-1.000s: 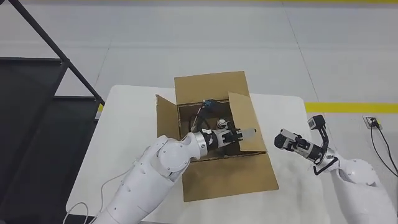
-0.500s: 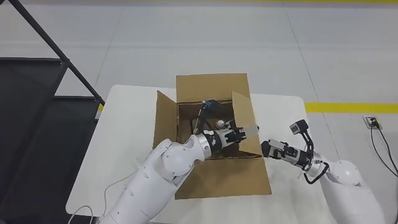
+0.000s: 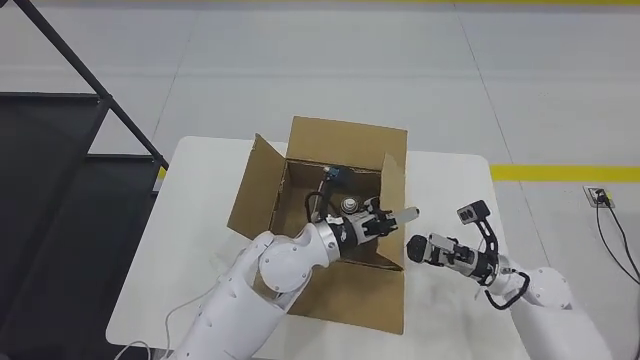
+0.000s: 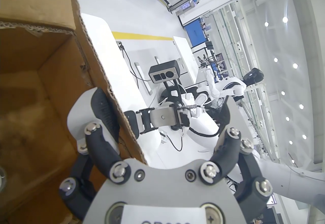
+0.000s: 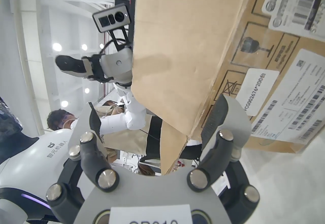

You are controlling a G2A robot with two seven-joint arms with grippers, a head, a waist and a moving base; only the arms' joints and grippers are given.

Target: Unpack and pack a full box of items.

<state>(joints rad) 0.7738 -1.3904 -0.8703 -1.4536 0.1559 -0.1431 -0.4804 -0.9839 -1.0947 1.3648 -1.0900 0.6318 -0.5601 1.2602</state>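
Observation:
An open cardboard box (image 3: 346,144) sits skewed on the white table (image 3: 200,230), with a round-capped item (image 3: 350,203) inside. My left gripper (image 3: 388,220) is at the box's right wall; in its wrist view the gripper (image 4: 163,104) is open, with the flap edge (image 4: 101,75) beside one finger (image 4: 101,108). My right gripper (image 3: 418,250) is outside that same side. In its wrist view the gripper (image 5: 156,110) is open, with the flap's lower corner (image 5: 175,143) between the fingers. The box side (image 5: 274,78) carries labels.
A black metal frame (image 3: 70,50) and a dark panel stand left of the table. There is free table surface left of the box and behind its right corner (image 3: 450,175). The table's right edge is close to the right arm.
The box has turned clockwise on the table and its front flap has swung left. My right gripper has come in leftward to the box's side. My left gripper stayed on the right wall.

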